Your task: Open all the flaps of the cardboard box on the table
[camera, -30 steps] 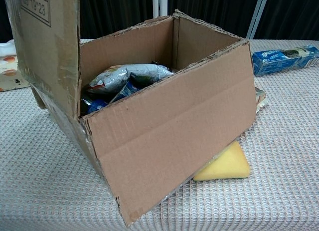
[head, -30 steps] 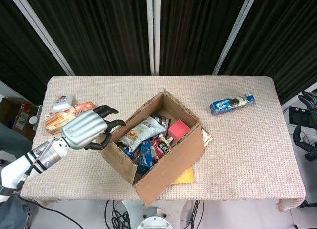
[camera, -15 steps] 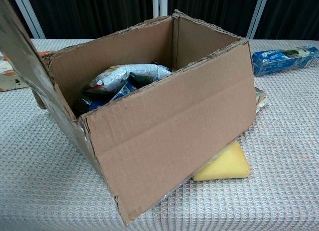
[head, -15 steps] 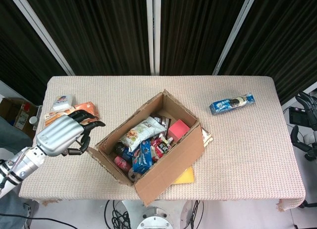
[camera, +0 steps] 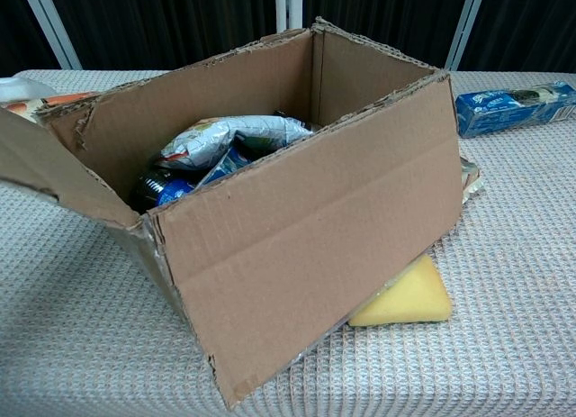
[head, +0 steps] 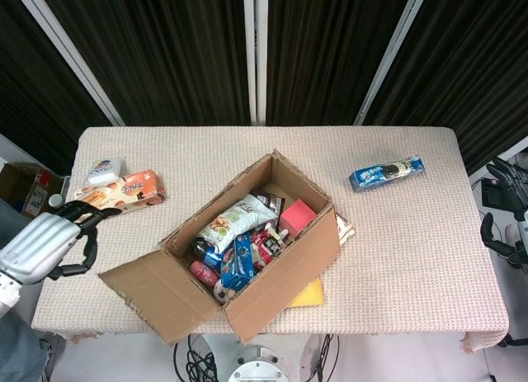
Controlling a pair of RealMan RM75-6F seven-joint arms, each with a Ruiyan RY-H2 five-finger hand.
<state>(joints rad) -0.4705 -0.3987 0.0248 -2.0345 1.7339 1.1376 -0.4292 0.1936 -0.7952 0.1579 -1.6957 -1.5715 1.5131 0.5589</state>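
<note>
Folded out flat now, the flap [head: 153, 293]; our left hand [head: 41, 246], empty and loosely curled, has withdrawn; the box [head: 272, 262] looks fully open.

We see both views evenly and brightly lit, with soft light that seems to fall from above. In the head view the table [head: 412, 258] reads pale and clean against near-black curtains [head: 173, 52] at the far side, where detail is lost in darkness. The cardboard box [head: 285, 262] casts only a faint shadow at its near edge. The left hand [head: 41, 246] carries mild highlights on its silver shell. In the chest view the box [camera: 315, 228] is sharp, its interior shaded, and a soft shadow lies under the left flap [camera: 49, 169]. The far right corner looks slightly softer.
</note>
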